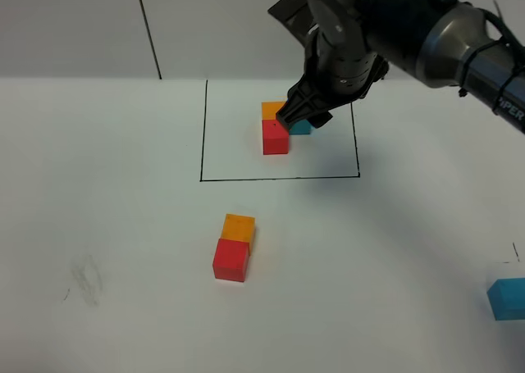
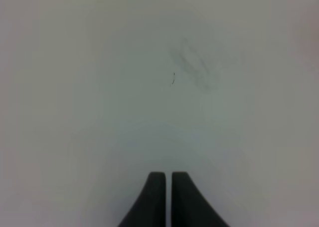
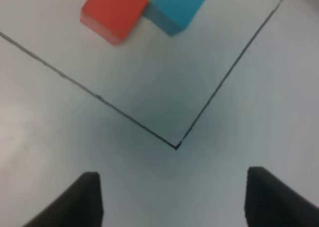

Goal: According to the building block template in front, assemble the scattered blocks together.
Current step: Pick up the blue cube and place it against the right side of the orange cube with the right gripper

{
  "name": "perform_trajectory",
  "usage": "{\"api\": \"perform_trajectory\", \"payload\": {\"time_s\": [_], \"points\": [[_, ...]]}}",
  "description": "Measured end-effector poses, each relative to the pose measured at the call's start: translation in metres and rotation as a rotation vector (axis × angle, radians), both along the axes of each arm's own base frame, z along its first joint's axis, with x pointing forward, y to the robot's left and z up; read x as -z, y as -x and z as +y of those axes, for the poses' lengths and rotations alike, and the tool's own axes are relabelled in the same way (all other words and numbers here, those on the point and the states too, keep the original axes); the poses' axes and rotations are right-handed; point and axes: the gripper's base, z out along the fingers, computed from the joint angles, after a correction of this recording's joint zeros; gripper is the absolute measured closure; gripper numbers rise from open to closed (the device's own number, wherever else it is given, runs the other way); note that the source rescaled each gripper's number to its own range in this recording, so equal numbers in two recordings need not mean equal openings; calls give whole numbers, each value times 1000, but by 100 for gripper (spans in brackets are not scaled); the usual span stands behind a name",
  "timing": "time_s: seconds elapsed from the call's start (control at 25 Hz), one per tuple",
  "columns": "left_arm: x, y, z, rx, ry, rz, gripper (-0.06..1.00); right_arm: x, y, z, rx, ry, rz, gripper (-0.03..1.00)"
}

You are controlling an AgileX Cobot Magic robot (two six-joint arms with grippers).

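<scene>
High view: the matte, sharp-edged, L-shaped building block template, orange at its corner, red nearer and blue to the right, sits inside a thin black-lined rectangle on the smooth white table, partly hidden by the right gripper. Nearer the camera a loose orange cube touches a red cube front-to-back, with a light blue cube well apart at the right. Left wrist: the left gripper has its dark jaws pressed together on nothing; right wrist: the jaws stand wide and empty near the rectangle's corner.
</scene>
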Motion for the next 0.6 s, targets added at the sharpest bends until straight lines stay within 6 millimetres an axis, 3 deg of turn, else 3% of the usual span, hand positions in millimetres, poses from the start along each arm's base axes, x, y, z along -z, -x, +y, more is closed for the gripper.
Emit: {"api": "perform_trajectory", "payload": {"time_s": [0.28, 0.6], "points": [[0, 0, 0, 0, 0, 0, 94, -38, 5, -44, 89, -31, -45, 23], [0, 0, 0, 0, 0, 0, 94, -40, 25, -98, 192, -20, -21, 23]]}}
